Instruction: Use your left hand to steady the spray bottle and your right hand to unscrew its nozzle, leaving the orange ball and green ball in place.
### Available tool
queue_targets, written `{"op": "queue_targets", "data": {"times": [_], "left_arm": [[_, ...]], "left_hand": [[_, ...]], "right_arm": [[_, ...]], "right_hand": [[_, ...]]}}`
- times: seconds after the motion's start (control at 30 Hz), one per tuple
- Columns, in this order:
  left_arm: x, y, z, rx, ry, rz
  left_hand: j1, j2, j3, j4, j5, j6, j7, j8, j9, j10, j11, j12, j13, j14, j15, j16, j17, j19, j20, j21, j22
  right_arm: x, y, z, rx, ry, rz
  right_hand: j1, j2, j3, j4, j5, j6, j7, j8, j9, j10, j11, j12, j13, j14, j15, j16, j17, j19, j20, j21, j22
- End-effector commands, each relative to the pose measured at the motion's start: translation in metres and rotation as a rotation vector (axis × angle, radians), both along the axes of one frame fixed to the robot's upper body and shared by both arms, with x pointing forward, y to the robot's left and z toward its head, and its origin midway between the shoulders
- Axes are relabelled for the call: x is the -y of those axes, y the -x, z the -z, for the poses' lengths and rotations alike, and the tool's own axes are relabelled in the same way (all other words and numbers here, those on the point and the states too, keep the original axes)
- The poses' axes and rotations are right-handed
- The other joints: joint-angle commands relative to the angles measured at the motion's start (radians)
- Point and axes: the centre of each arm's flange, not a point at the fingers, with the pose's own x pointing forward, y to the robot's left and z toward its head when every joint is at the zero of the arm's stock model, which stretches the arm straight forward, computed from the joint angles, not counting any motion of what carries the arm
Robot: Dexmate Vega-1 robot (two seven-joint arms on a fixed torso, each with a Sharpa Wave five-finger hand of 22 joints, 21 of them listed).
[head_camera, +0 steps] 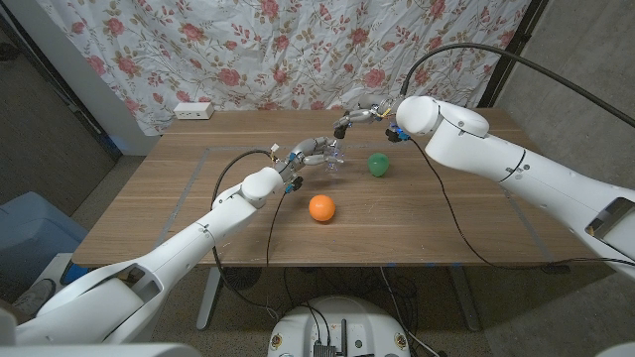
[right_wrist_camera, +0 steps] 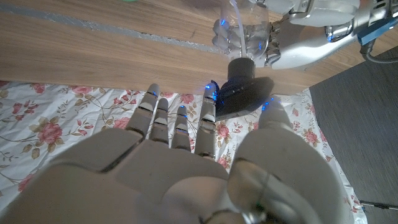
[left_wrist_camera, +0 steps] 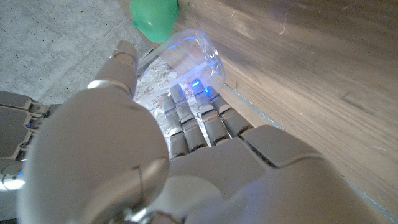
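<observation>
Both busy: left robot hand (head_camera: 310,151) grips clear spray bottle (head_camera: 332,159); right robot hand (head_camera: 359,118) spread at nozzle (right_wrist_camera: 239,84).

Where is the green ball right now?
In the head view, the green ball sits on the table, right of the bottle and up-right of the orange ball.

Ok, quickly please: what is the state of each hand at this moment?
Left hand: grips the clear spray bottle.
Right hand: fingers at the black nozzle; whether it grips it cannot be told.
</observation>
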Motion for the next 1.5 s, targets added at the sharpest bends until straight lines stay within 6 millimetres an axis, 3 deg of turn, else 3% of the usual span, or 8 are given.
{"op": "queue_targets", "data": {"times": [0.03, 0.1, 0.67, 1.0, 1.33, 1.5], "left_arm": [[-0.0001, -0.0006, -0.0004, 0.001, 0.005, 0.003], [0.0001, -0.0008, -0.0004, 0.001, 0.006, 0.004], [0.0045, -0.0026, -0.0014, -0.002, -0.001, 0.014], [0.0052, -0.0024, 0.0000, -0.007, 0.000, 0.014], [0.0047, -0.0018, 0.0005, -0.007, 0.002, 0.012], [0.0053, -0.0024, 0.0004, -0.007, 0.001, 0.016]], "left_hand": [[-0.142, 0.133, 0.049, 0.042, 0.005, 0.011, 0.013, 0.034, 0.003, 0.034, -0.026, 0.005, 0.006, 0.008, -0.100, -0.005, 0.004, 0.001, -0.025, -0.003, 0.005], [-0.143, 0.133, 0.049, 0.041, 0.004, 0.011, 0.014, 0.033, 0.003, 0.034, -0.025, 0.004, 0.006, 0.009, -0.100, -0.004, 0.004, 0.001, -0.025, -0.003, 0.005], [-0.149, 0.134, 0.053, 0.038, 0.004, 0.012, 0.014, 0.032, 0.003, 0.035, -0.026, 0.003, 0.007, 0.009, -0.101, -0.004, 0.005, 0.001, -0.025, -0.002, 0.005], [-0.151, 0.134, 0.055, 0.036, 0.004, 0.012, 0.013, 0.031, 0.003, 0.035, -0.026, 0.003, 0.008, 0.009, -0.102, -0.003, 0.005, 0.001, -0.025, -0.002, 0.005], [-0.153, 0.134, 0.057, 0.034, 0.003, 0.014, 0.011, 0.031, 0.003, 0.038, -0.026, 0.003, 0.009, 0.009, -0.101, -0.002, 0.007, 0.002, -0.025, -0.002, 0.005], [-0.155, 0.134, 0.057, 0.033, 0.003, 0.015, 0.011, 0.030, 0.003, 0.039, -0.026, 0.003, 0.009, 0.009, -0.102, -0.002, 0.007, 0.002, -0.025, -0.002, 0.005]], "right_arm": [[0.0001, -0.0016, 0.0001, -0.006, -0.003, -0.003], [0.0006, -0.0015, 0.0002, -0.005, -0.005, -0.005], [0.0056, -0.0027, 0.0010, -0.011, -0.049, -0.041], [0.0083, -0.0047, 0.0029, -0.013, -0.083, -0.056], [0.0092, -0.0061, 0.0038, -0.002, -0.108, -0.063], [0.0100, -0.0067, 0.0040, 0.005, -0.126, -0.071]], "right_hand": [[0.052, 0.007, 0.025, -0.010, -0.002, -0.001, -0.009, 0.006, 0.003, 0.001, -0.012, 0.007, 0.000, -0.008, 0.002, -0.003, -0.001, 0.004, -0.005, 0.004, 0.002], [0.093, 0.018, 0.047, -0.016, 0.003, -0.002, -0.012, 0.007, 0.004, 0.001, -0.015, 0.008, 0.000, -0.008, 0.001, -0.003, -0.002, 0.005, -0.006, 0.004, 0.002], [0.226, 0.024, 0.109, -0.022, 0.032, 0.002, -0.043, 0.010, 0.010, 0.004, -0.034, 0.011, 0.000, -0.006, -0.016, -0.001, -0.007, 0.011, -0.010, 0.004, 0.000], [0.284, 0.022, 0.132, -0.020, 0.043, 0.020, -0.069, 0.019, 0.015, 0.006, -0.045, 0.011, 0.000, -0.005, -0.029, 0.001, -0.008, 0.019, -0.016, 0.005, 0.000], [0.320, 0.019, 0.144, -0.018, 0.047, 0.054, -0.075, 0.037, 0.023, 0.012, -0.055, 0.013, 0.000, -0.001, -0.040, 0.005, -0.007, 0.022, -0.022, 0.005, 0.000], [0.353, 0.023, 0.156, -0.019, 0.049, 0.073, -0.095, 0.048, 0.029, 0.019, -0.065, 0.014, 0.000, 0.001, -0.051, 0.009, -0.005, 0.024, -0.032, 0.005, 0.000]]}}
